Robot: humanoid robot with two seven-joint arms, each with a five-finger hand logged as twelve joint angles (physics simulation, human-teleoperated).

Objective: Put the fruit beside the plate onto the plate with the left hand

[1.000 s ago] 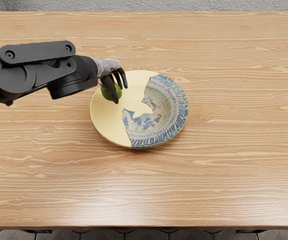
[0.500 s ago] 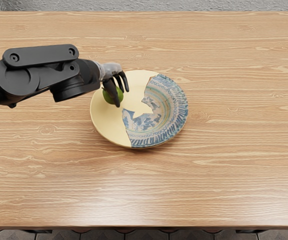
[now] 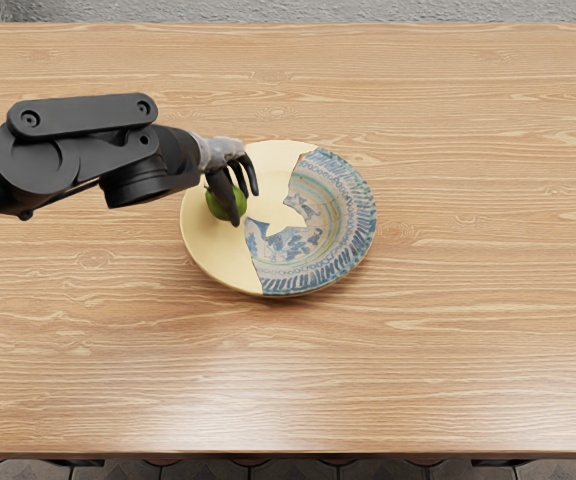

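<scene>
A light wood-grain table (image 3: 298, 370) is shown at a slant from above, w/ a thin strip of dark tiled floor (image 3: 268, 470) below its near edge. Approx. at the table's ctr a shallow plate (image 3: 218, 250) is set flat. Its left part is plain yellow and its right part is patterned in blue and green, the two parted by a jagged line. Nothing is seen on the plate's near part or its patterned side.

At the plate's far-left, just inside the rim, the fruit (image 3: 214, 205) is found: small, round, green, partly hidden. It is caged from above by the left hand (image 3: 226, 172), whose dark fingers (image 3: 234, 196) are curled down round it, i.e. clamped on it. The top-down grip is judged to be chosen so the fruit can be lowered straight onto the yellow surface and let go w/o rolling. Whether the fruit is resting on the plate or held just clear of it can't be told. It is the plate's only content, if it counts yet, and release is judged to be the step left.

Left of the plate the bulky black left arm (image 3: 78, 150) is seen, entering from the picture's left edge. The right hand isn't in view. Beyond the plate more wood is seen, then the far edge & a grey strip of bkgd (image 3: 268, 10).
</scene>
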